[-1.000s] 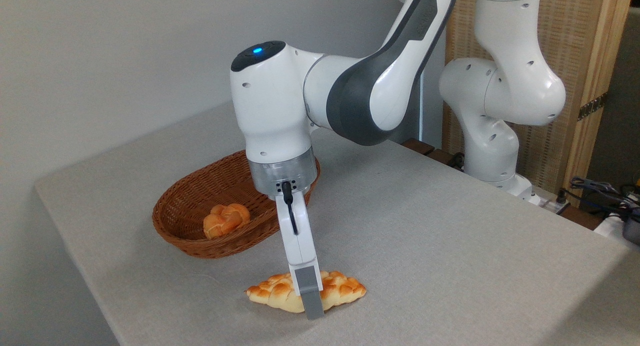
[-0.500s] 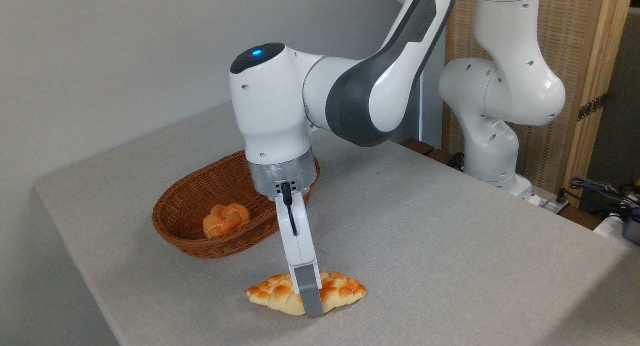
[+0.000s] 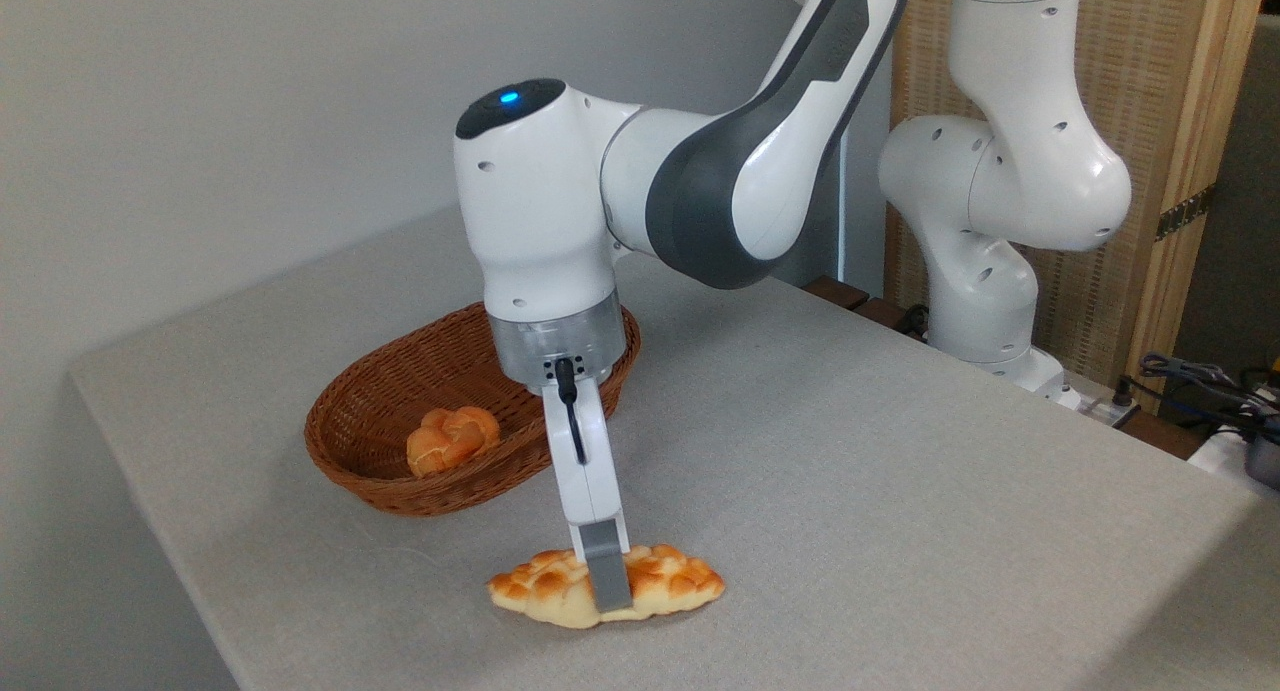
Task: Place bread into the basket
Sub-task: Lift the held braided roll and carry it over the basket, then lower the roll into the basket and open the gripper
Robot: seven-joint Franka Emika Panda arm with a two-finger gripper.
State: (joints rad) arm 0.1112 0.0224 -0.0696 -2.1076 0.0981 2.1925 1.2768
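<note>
A white Franka Panda arm with glossy rounded shells and dark grey bands at its joints. A black cap on the wrist housing carries 1 small blue light. Small dark screw holes dot the white casings. A brushed silver flange ring sits below the wrist, with a short black cable plugged into it. The slim white gripper ends in grey fingers.

Between the braided loaf under the claw and the wicker basket lies a bare strip of tabletop, nothing in the way. Inside the basket, a small orange roll takes the near-left end; the far end shows bare weave, partly hidden behind the arm's wrist.
</note>
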